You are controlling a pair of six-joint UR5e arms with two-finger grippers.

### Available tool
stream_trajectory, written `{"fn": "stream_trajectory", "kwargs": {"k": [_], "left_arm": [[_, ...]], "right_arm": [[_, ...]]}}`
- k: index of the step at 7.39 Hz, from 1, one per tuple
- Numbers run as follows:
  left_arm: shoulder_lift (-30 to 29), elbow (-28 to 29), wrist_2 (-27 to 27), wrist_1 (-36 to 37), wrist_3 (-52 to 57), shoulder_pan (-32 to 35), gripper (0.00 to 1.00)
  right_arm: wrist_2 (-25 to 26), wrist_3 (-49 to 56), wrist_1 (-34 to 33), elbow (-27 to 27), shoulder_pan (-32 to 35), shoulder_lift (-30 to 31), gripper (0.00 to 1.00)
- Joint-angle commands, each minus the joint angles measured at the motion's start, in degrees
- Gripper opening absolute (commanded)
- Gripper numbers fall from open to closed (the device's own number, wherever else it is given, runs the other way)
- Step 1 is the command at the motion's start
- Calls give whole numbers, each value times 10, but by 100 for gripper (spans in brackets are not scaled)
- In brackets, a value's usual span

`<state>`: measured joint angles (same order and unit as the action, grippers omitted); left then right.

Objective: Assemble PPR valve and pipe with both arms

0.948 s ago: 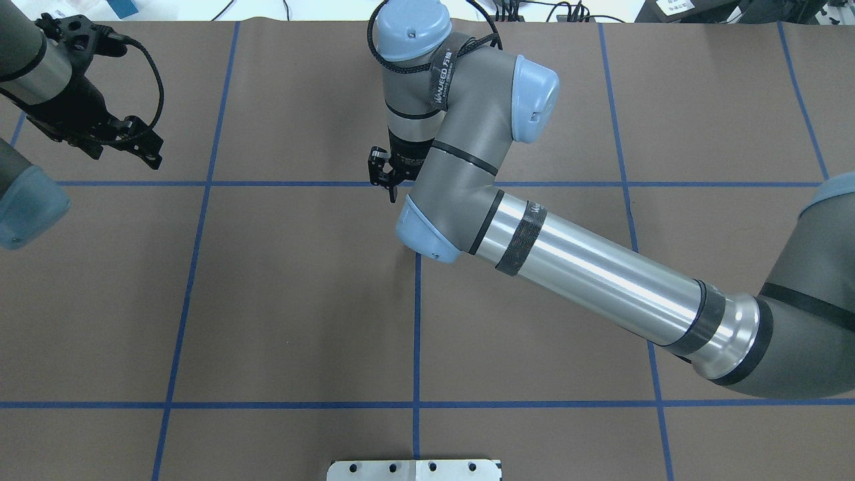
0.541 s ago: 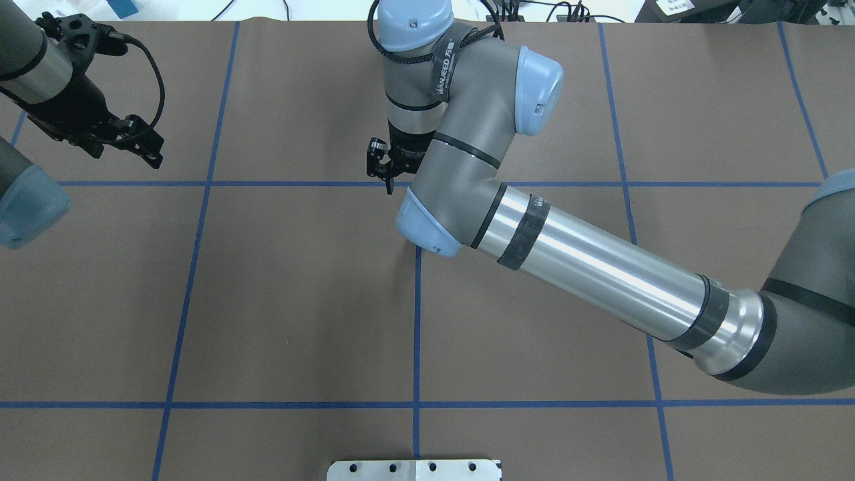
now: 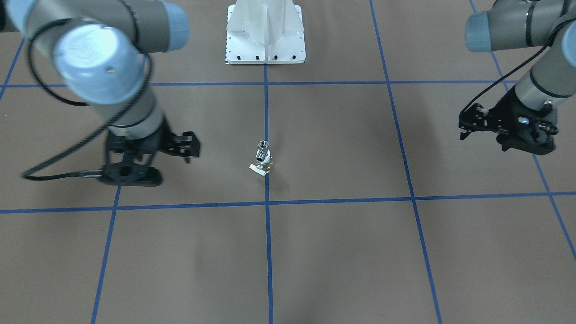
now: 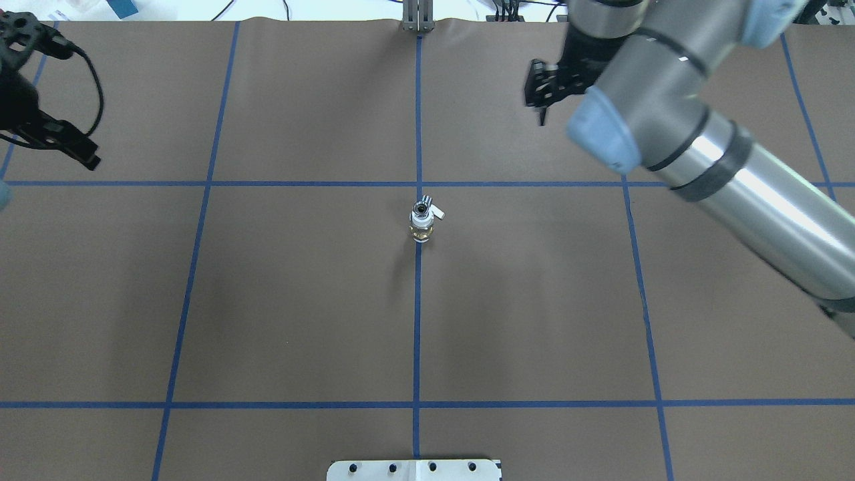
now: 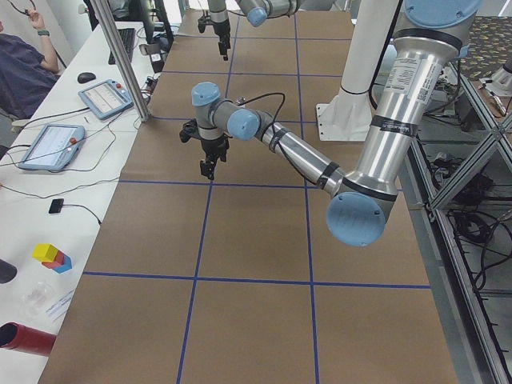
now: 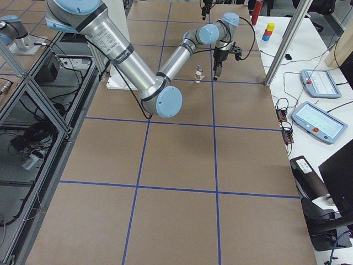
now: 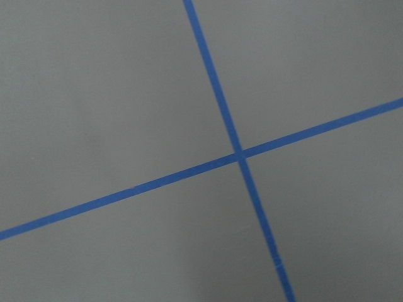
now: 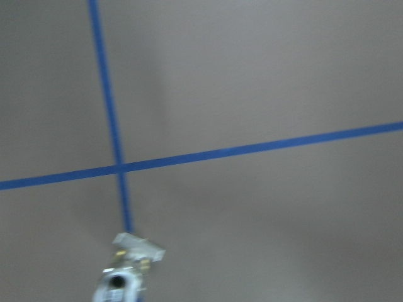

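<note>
- Right arm is pulled back from the middle of the tabletop [image 4: 300, 300]. A moment ago its elbow and wrist hung over the centre cross of blue tape; now the right gripper [image 4: 540, 93] sits well off to the far right, near the back edge.
- That retreat uncovers the valve [image 4: 421, 208]: it stands upright on top of the pipe [image 4: 421, 232], the two stacked as one small piece on the centre tape line [image 4: 417, 321], with nothing touching them.
- The pipe's white tag [image 3: 256, 168] lies flat at its foot.
- Judgement: the join looks made and the piece set down; this reads as the release-and-withdraw end of the task. How tight the joint is cannot be seen.
- Right gripper holds nothing; I cannot tell how wide its jaws stand, as the views are blurred or partly hidden.
- Left gripper [image 3: 470, 126] has also drifted further out toward its own side, well apart from the piece. It is empty, and its jaws are open.
- Around: the white base plate [image 4: 414, 469] at the robot's edge, tablets and coloured blocks on the side bench.
- Nothing near the piece. It is tall on a small foot, so a sweeping arm could topple it.
</note>
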<state>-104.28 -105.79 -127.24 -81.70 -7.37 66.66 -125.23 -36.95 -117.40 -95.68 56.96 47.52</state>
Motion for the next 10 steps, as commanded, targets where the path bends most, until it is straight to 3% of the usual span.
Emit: {"fn": "stream_trajectory", "kwargs": {"k": [1, 2, 3, 4, 5, 6, 7, 8, 10], "left_arm": [[45, 22, -6, 0, 157, 105, 100], [60, 16, -19, -2, 158, 124, 100], [99, 6, -19, -27, 154, 125, 100], [113, 10, -19, -51, 158, 129, 100], [143, 13, -19, -66, 159, 131, 100], [161, 15, -18, -67, 157, 134, 100], [157, 36, -20, -64, 155, 159, 100], [153, 39, -20, -58, 155, 162, 100], [153, 39, -21, -58, 155, 166, 100]], "right_arm": [[-32, 307, -4, -28, 117, 137, 100], [-32, 381, -5, -28, 161, 182, 100], [-32, 383, -2, -24, 193, 218, 100], [-34, 386, 28, -24, 219, 215, 100], [-26, 388, 109, -21, 222, 260, 100], [-16, 383, 164, 7, 241, 312, 100], [-38, 385, 197, 87, 282, 318, 100], [-65, 385, 203, 121, 287, 328, 100], [-76, 386, 204, 124, 324, 346, 100]]}}
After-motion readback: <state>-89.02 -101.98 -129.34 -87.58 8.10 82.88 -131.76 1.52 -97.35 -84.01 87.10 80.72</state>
